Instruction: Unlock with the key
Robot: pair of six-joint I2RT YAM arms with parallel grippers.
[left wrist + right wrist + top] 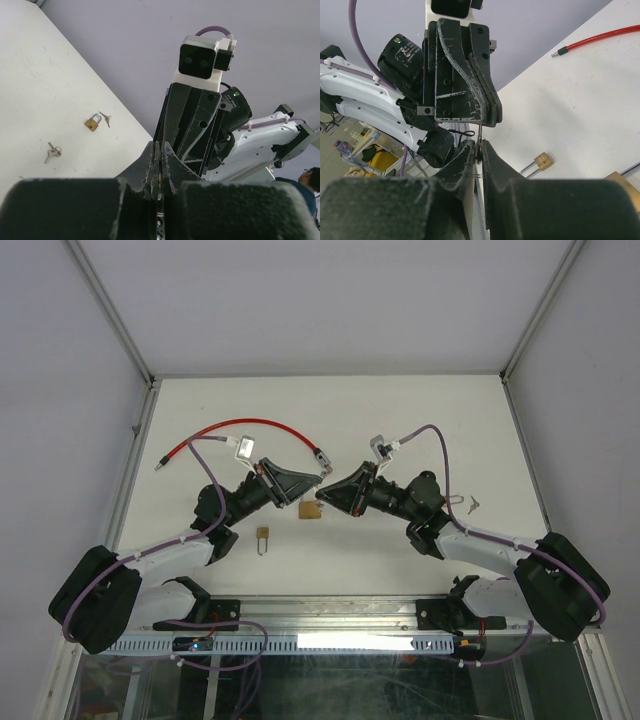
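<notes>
Above the middle of the table (400, 420), the left gripper (158, 155) is pinched fully together on a thin key (479, 136) that reaches into the right gripper (479, 150), whose jaws form a narrow slit around it, though whether they bite cannot be told; shared tip to tip, the key could twist or drop if one side releases early. The brass padlock (311, 509) lies on the table just beneath, held by nothing, so it may skid under the key; a red cable (240, 425), a smaller padlock (263, 533) and spare keys (473, 503) lie apart, blocking nothing.
</notes>
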